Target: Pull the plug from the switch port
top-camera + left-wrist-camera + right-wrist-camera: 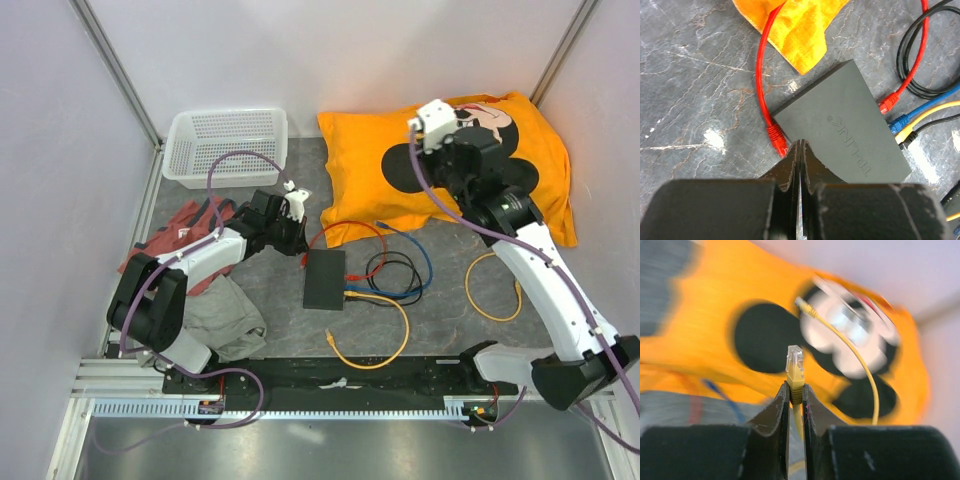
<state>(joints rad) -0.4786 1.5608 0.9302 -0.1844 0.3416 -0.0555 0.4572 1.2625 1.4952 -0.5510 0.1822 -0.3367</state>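
While the left gripper [799,150] sits with its fingers pressed together at a corner of the switch [845,125], just beside a loose red plug [776,137], the right gripper [795,390] hangs well beyond the switch over the orange pillow [360,135]. It pinches a yellow plug [795,362] upright, clear of the switch. Blue [897,124] and black [906,144] plugs sit at the switch's port side.

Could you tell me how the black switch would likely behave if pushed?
The switch lies flat and low, so it would probably slide, not tip. Thin and matte, it is likely light; the cables plugged into one side may tug it round.
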